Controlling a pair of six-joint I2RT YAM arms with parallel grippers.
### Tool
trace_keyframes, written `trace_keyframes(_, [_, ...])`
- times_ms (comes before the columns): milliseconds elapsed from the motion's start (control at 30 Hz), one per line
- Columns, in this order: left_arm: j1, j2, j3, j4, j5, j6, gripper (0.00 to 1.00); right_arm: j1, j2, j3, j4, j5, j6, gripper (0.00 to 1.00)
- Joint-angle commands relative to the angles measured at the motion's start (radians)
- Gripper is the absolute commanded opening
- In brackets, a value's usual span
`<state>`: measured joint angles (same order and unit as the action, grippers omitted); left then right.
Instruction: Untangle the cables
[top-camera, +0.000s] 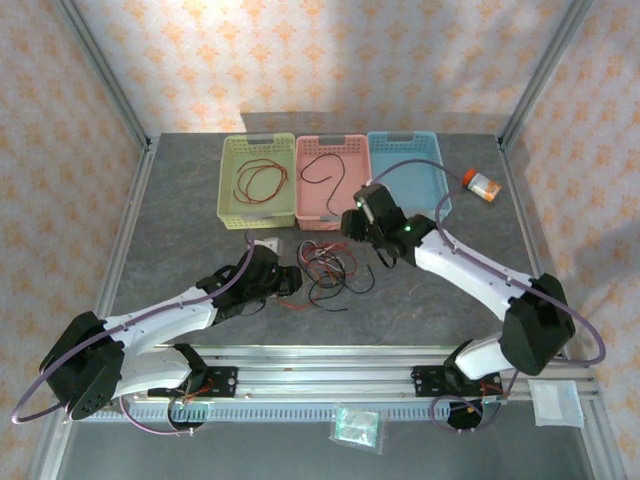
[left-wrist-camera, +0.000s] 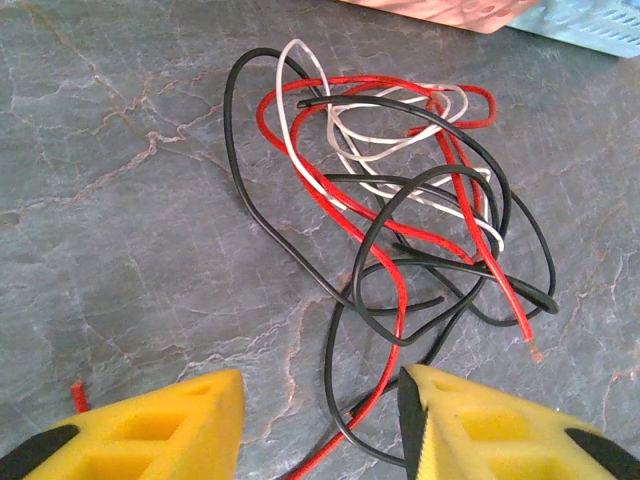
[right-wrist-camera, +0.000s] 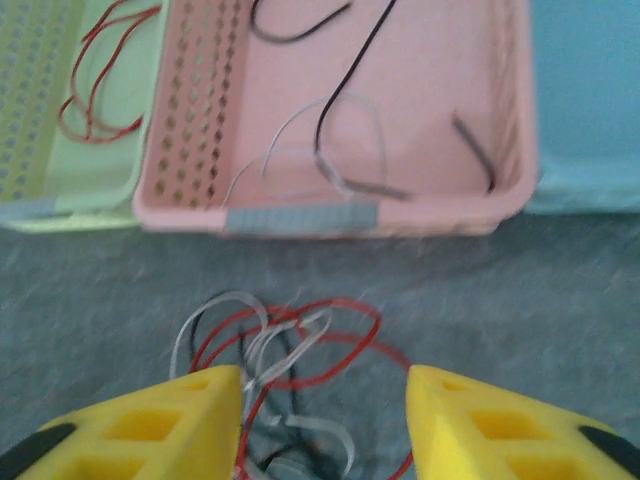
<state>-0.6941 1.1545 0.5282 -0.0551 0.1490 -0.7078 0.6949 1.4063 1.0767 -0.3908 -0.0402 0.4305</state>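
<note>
A tangle of red, black and white cables (top-camera: 326, 272) lies on the grey table in front of the baskets. In the left wrist view the cables (left-wrist-camera: 400, 200) spread in loose overlapping loops. My left gripper (left-wrist-camera: 322, 410) is open just short of them, and a red and a black strand run between its yellow fingers (left-wrist-camera: 200, 415). From above, the left gripper (top-camera: 290, 280) sits at the tangle's left edge. My right gripper (top-camera: 358, 222) hovers open over the tangle's far side. The right wrist view shows the right gripper (right-wrist-camera: 325, 400) above blurred loops of the cables (right-wrist-camera: 290, 345).
Three baskets stand at the back: green (top-camera: 226, 180) holding a red cable (top-camera: 262, 180), pink (top-camera: 330, 222) holding a black cable (top-camera: 325, 165) and a white cable (right-wrist-camera: 300, 150), and blue (top-camera: 405, 136). An orange bottle (top-camera: 483, 185) lies at the right. A plastic bag (top-camera: 355, 425) rests by the front rail.
</note>
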Motion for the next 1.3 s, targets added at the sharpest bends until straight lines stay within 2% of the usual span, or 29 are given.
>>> trace_keyframes(0, [-0.008,-0.014,-0.014,-0.005,-0.020,-0.040,0.45,0.054,-0.035,-0.045,-0.043,-0.051,0.087,0.43])
trace_keyframes(133, [-0.012,-0.025,-0.036,0.024,-0.006,-0.055,0.45,0.128,-0.036,-0.070,-0.083,-0.077,0.139,0.40])
trace_keyframes(300, [-0.017,-0.076,-0.150,0.304,0.152,-0.140,0.46,0.165,-0.023,-0.101,-0.083,-0.147,0.178,0.38])
trace_keyframes(433, [-0.042,-0.099,-0.218,0.446,0.159,-0.211,0.47,0.167,0.010,-0.110,-0.062,-0.178,0.189,0.38])
trace_keyframes(633, [-0.060,-0.101,-0.255,0.501,0.116,-0.250,0.47,0.168,0.101,-0.115,-0.002,-0.190,0.209,0.35])
trace_keyframes(967, [-0.060,-0.113,-0.249,0.464,0.074,-0.245,0.47,0.168,0.186,-0.103,0.016,-0.161,0.228,0.34])
trace_keyframes(1267, [-0.061,-0.104,-0.247,0.465,0.057,-0.246,0.48,0.170,0.175,-0.104,0.082,-0.233,0.208,0.32])
